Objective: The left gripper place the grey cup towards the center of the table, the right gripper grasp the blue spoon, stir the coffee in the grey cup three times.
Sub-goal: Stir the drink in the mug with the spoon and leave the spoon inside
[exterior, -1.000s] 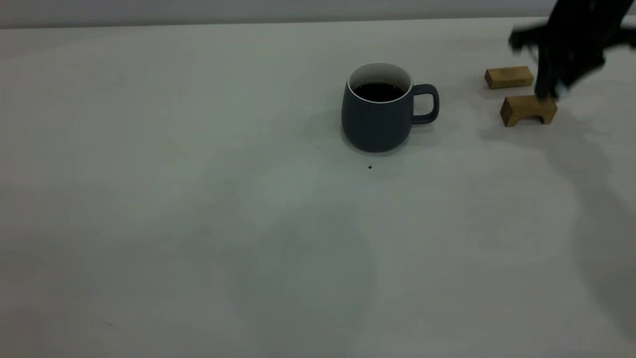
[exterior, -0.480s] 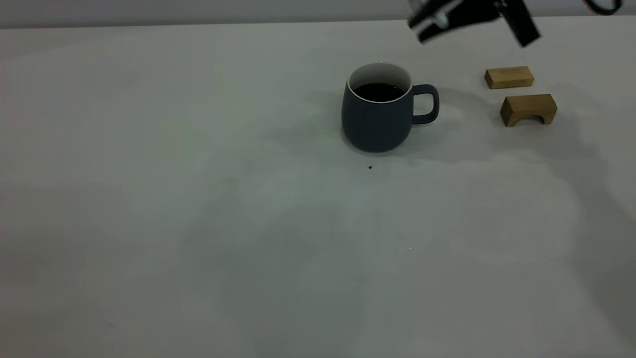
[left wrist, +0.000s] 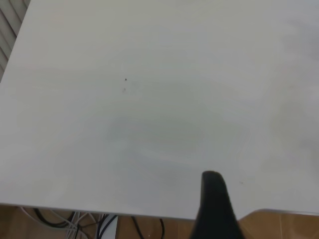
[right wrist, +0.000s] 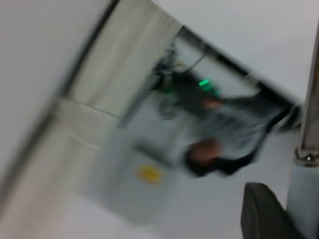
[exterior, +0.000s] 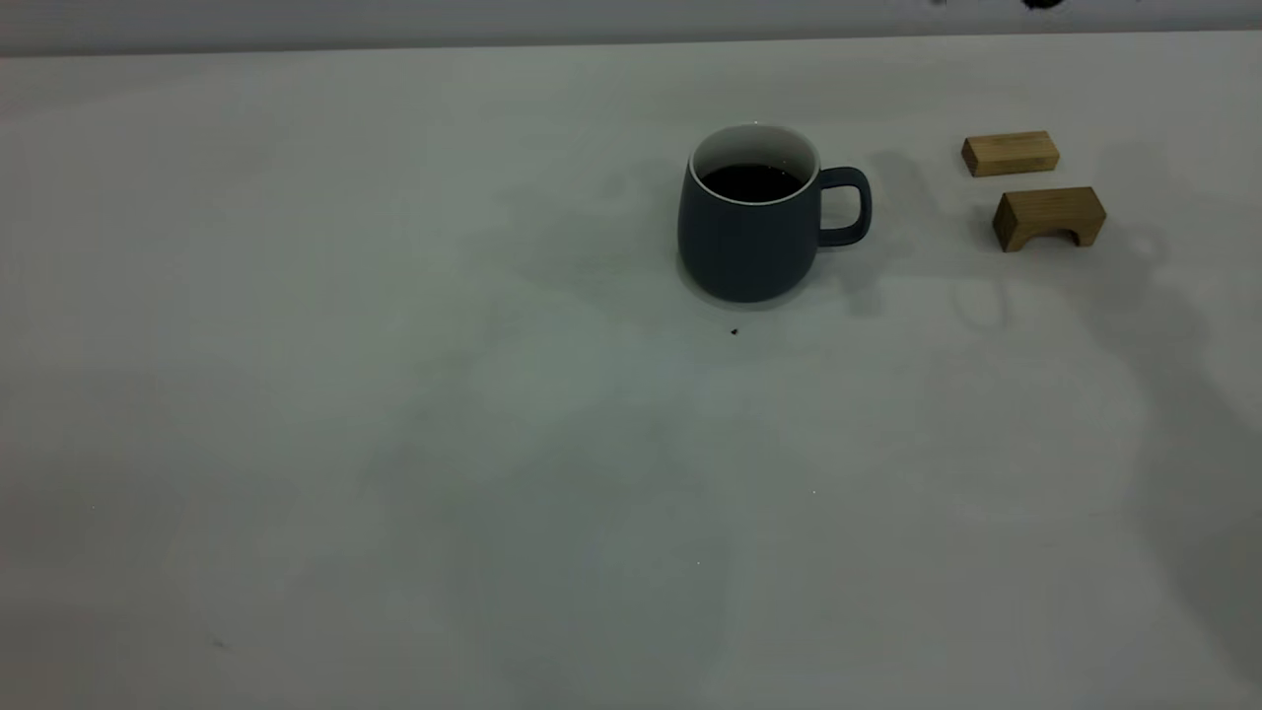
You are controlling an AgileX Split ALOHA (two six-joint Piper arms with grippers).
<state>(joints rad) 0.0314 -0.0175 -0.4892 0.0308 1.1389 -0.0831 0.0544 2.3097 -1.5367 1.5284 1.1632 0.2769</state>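
My right claw (right wrist: 273,213) is up high, clear of the table (exterior: 394,394). From outside, only a dark sliver of my right arm (exterior: 1041,4) shows, at the far edge of the view. The claw is closed on the blue spoon (right wrist: 301,198). The spoon's pale handle lies just beside the one black finger (right wrist: 259,215) I can see, and its grey metal stem runs on past it. My wrist camera points off at the room, which is all blur, so the spoon's bowl is out of sight.

The grey cup (exterior: 747,227) stands upright on the table, well below that claw and off toward my left arm's side. Its loop handle is turned toward my right side. The coffee (exterior: 751,182) lies flat and dark inside the white lining, with nothing dipped in it. A tiny dark speck (exterior: 734,331) sits on the table just in front of the cup.

Two wooden blocks lie roughly under the arm sliver, beyond the cup's handle. One is a plain block (exterior: 1010,154), and the other is an arched block (exterior: 1048,217) nearer the camera.

My left claw (left wrist: 214,199) hangs over a bare stretch of table near its edge, well apart from the cup, which its camera does not see. How far it is open I cannot tell.
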